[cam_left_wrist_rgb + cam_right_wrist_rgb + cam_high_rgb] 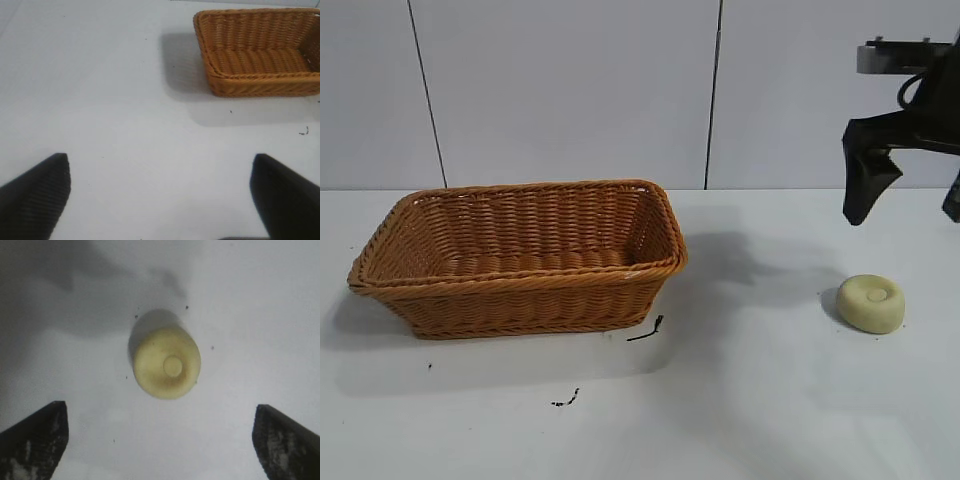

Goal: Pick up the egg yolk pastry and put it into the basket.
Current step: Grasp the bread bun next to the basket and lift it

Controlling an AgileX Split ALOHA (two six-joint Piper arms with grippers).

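Note:
The egg yolk pastry (871,303), a pale yellow puck with a dimple on top, lies flat on the white table at the right. My right gripper (910,205) hangs open in the air above and slightly behind it, touching nothing. In the right wrist view the pastry (166,363) sits ahead of the wide-spread right gripper (160,407), outside the gap. The orange-brown wicker basket (520,283) stands at the left and looks empty. My left gripper (160,157) is open over bare table, away from the basket (260,76); the exterior view does not show it.
A thin black scrap (647,330) lies by the basket's near right corner, and another black bit (566,400) lies nearer the front. White table stretches between basket and pastry. A panelled wall (570,90) closes the back.

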